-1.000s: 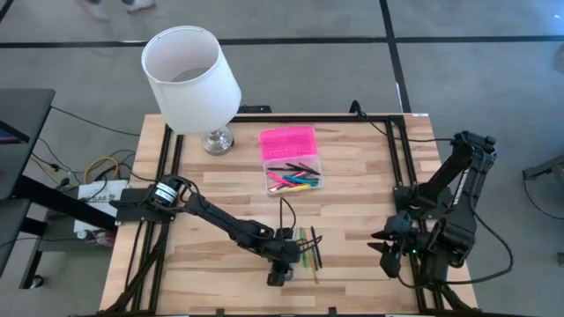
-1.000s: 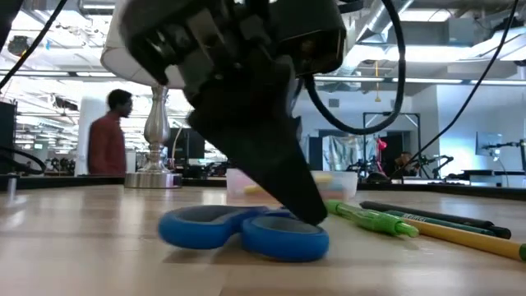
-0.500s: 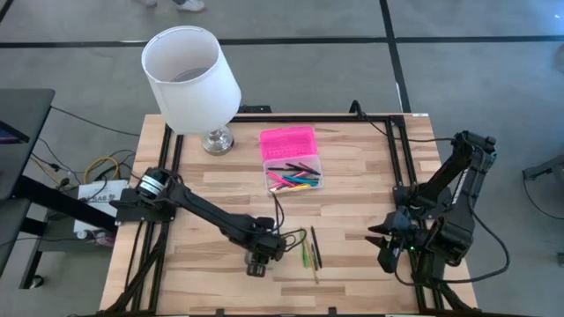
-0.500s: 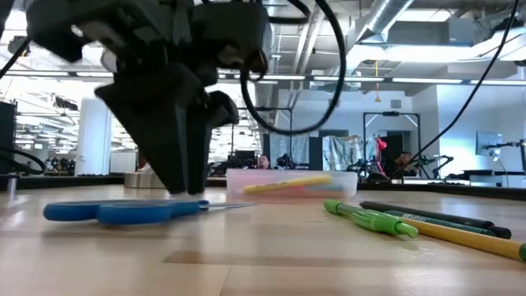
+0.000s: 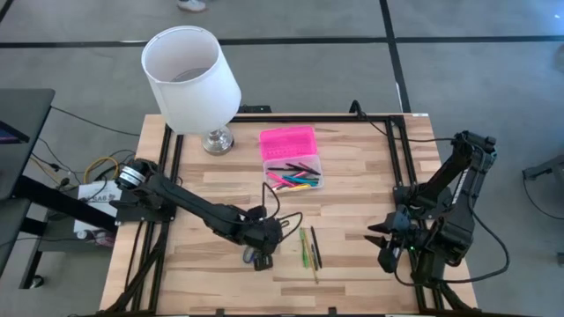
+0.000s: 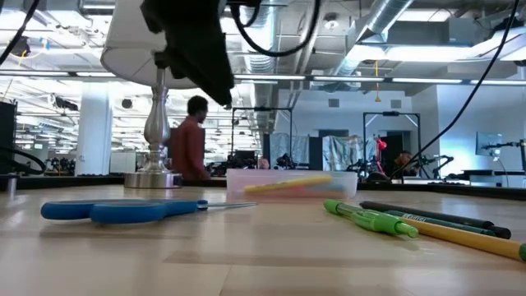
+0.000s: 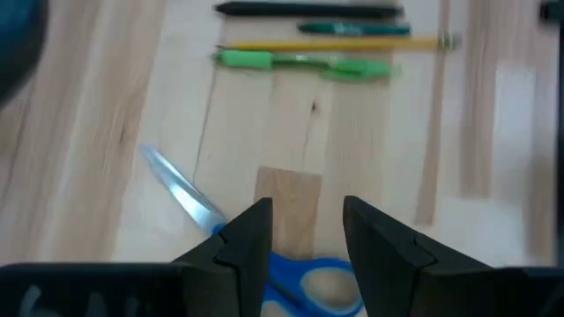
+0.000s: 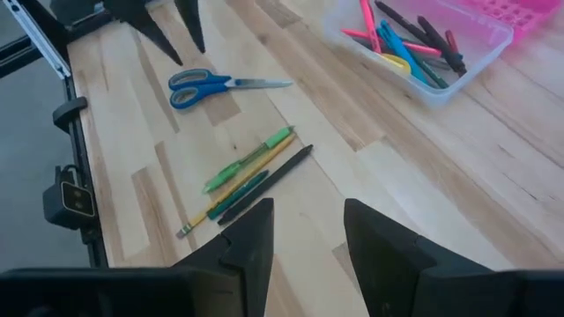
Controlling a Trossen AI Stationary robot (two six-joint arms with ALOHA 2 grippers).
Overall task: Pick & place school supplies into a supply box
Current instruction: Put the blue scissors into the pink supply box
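I am looking down at the table [image 5: 361, 176], and my left gripper [image 5: 261, 249] is hanging over the front middle of it, directly above the blue-handled scissors [image 5: 254, 259]. From its wrist camera I am seeing its jaws standing apart with nothing between them, and the scissors [image 7: 264, 255] are lying flat on the wood just beneath, closed, blade pointing away from the handles. Level with the tabletop, the scissors [image 6: 131, 210] are resting alone with the gripper raised clear above them. Just to the right of the scissors, still near the front edge, four loose items are lying side by side: a green marker [image 5: 302, 247], a yellow pencil [image 8: 238, 187], a dark green pen [image 8: 240, 193] and a black pen [image 5: 315, 246]. The pencil case [image 5: 294, 178] is sitting toward the back middle of the table, its clear base already holding pink, yellow, blue and dark pens, with its pink lid [image 5: 287, 142] lying open on the far side of it. A white lamp [image 5: 190, 79] is standing at the back left corner. My right gripper [image 5: 384, 245] is waiting near the front right edge, its jaws open and empty. A person [image 6: 191, 138] is standing in the room beyond the table.
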